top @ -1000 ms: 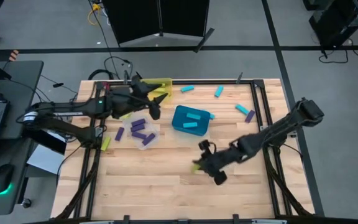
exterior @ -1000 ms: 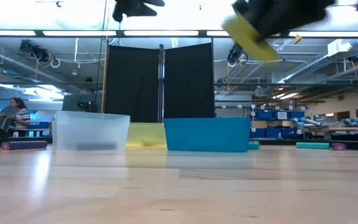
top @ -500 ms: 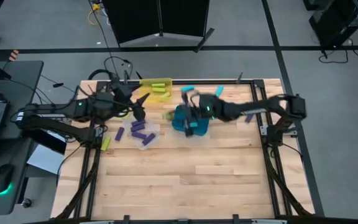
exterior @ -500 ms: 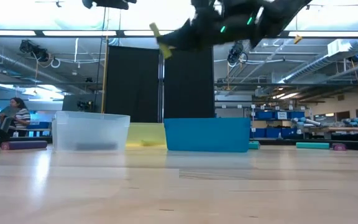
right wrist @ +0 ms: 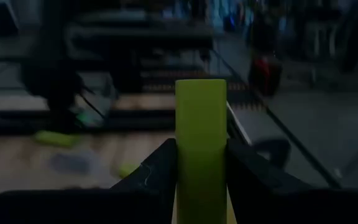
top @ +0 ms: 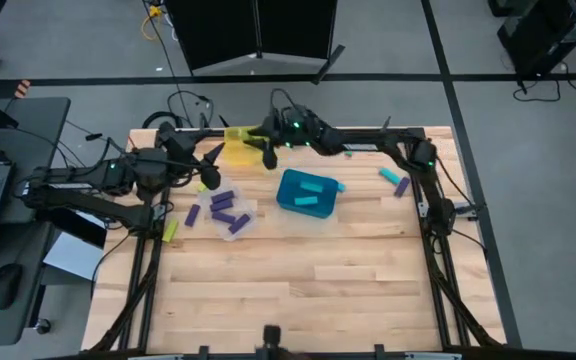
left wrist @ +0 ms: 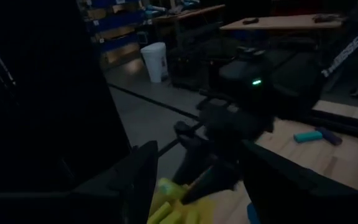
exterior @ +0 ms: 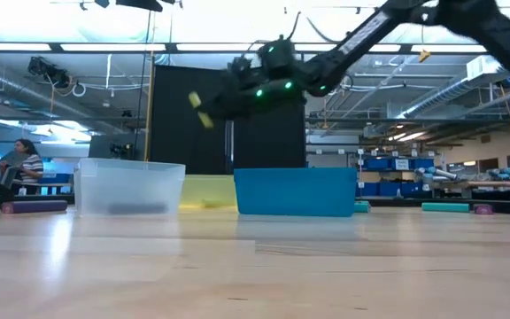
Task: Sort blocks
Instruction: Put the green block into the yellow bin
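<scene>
purple oblong blocks (top: 226, 211): I count about five
cyan oblong blocks (top: 309, 195): roughly five
yellow-green blocks (top: 170, 231): at least two
rectangular bins (top: 306, 191): three
dark arms: two

Even, soft light covers the pale wooden slatted table (top: 298, 270) from above, shadows faint. At table height, long ceiling strip lights (exterior: 60, 46) glare white and the tabletop shines with reflections. The dark right arm (exterior: 264, 84) smears with motion blur. Both wrist views run dim and murky; the upright yellow-green block (right wrist: 201, 149) looks soft, background unfocused.
</scene>
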`<state>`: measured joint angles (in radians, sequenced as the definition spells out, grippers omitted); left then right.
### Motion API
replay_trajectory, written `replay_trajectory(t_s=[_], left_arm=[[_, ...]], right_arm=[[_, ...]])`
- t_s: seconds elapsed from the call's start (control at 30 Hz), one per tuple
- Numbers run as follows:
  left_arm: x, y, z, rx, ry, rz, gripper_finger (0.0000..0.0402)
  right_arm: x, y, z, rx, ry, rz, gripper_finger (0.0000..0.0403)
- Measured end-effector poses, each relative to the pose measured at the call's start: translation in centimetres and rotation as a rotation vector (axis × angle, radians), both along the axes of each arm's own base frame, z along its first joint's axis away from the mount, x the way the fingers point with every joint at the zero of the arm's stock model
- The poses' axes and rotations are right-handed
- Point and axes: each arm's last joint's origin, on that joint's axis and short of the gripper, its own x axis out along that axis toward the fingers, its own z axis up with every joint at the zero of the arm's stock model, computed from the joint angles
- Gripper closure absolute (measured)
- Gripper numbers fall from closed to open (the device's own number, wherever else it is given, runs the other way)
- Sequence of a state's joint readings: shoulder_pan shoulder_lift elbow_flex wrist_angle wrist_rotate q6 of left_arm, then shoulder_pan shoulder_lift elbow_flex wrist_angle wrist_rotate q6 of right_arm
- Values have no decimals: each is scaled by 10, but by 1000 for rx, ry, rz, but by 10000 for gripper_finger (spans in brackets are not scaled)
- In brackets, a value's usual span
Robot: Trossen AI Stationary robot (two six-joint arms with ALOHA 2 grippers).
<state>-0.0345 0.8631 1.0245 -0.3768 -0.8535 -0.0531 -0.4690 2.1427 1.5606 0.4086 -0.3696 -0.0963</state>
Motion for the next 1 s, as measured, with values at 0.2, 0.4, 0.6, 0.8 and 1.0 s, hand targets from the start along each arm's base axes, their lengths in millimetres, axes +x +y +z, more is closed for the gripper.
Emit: replay_trajectory(t_s=[0.2, 0.4, 0.6, 0.8, 1.0], left_arm=[[-1, 0, -2, -18, 4, 18, 170], [-2, 0, -5, -34, 16, 25, 170], [-2, 1, -5, -43, 6, 34, 170], [-2, 1, -7, -53, 11, 42, 170], [-7, 2, -16, -87, 60, 111, 170]], right_arm=[[13, -25, 0, 45, 51, -19, 275], [12, -35, -1, 78, 56, -43, 212], [8, -42, 0, 79, 51, -56, 171], [-11, -36, 54, -23, -16, 62, 175], [-72, -27, 118, -151, -91, 27, 187]])
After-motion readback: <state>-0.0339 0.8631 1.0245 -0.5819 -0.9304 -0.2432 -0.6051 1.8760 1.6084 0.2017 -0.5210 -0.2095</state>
